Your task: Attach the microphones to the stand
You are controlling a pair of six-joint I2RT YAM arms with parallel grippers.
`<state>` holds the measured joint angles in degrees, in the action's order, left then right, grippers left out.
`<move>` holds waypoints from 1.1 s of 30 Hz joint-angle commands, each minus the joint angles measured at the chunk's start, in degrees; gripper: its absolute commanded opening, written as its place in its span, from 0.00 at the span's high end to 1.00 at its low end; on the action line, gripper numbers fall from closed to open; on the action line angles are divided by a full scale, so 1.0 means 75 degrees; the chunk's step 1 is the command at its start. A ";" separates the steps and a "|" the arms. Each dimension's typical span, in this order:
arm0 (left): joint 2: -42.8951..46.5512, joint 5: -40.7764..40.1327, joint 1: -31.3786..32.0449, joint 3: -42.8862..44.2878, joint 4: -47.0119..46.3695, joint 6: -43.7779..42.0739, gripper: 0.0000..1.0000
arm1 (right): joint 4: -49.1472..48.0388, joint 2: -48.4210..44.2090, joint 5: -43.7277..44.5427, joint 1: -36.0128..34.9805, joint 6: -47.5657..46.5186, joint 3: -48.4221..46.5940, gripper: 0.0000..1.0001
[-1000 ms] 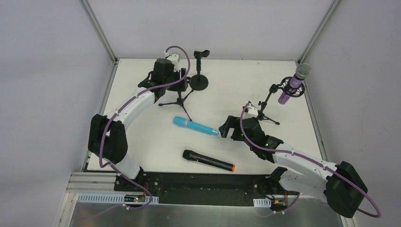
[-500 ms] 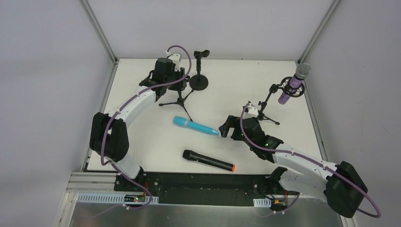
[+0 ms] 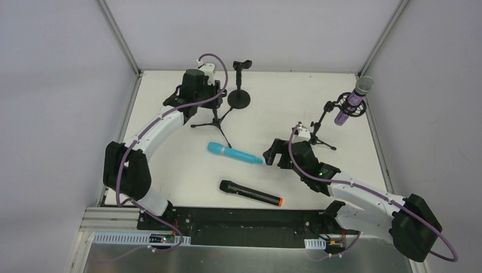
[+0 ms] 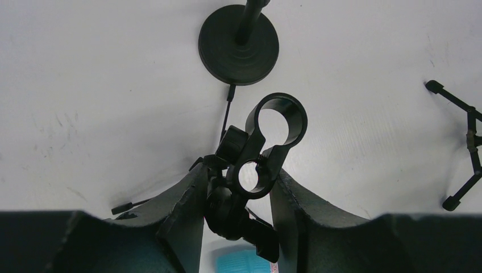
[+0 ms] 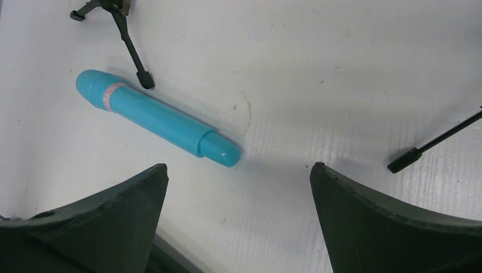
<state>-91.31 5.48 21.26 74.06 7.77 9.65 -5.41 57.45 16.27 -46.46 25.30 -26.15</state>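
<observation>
The left end effector pinches the black clip atop a tripod stand at the far left of the white surface, beside a round-base stand. The right end effector, fingers spread wide, hovers just beside the tail of the turquoise microphone, which lies mid-surface. The black microphone with an orange ring lies nearer the arm bases. The purple microphone sits in the mount of the right-hand stand.
</observation>
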 commanded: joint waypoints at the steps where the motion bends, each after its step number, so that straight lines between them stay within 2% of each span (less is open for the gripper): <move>1: 0.1028 -0.0177 -0.0056 -0.0251 -0.0889 -0.0236 1.00 | -0.0324 -0.0101 0.0162 -0.0063 -0.0007 -0.0140 0.01; 7: 0.1446 -0.0320 -0.0052 -0.0740 -0.1588 -0.0378 1.00 | -0.0306 -0.0124 0.0134 -0.0058 -0.0069 -0.0158 0.01; 15: 0.1314 0.0430 0.0049 -0.0782 -0.1791 -0.0284 1.00 | -0.0243 -0.0122 0.0072 -0.0061 -0.0140 -0.0145 0.01; 33: 0.0498 0.0633 0.1776 -0.0716 -0.1815 -0.0564 1.00 | -0.0204 -0.0271 0.0228 -0.0062 -0.0237 0.0027 0.01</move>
<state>-85.97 7.57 32.42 67.77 -2.83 5.87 -5.41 56.75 16.40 -46.65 24.38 -26.11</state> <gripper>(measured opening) 0.382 0.993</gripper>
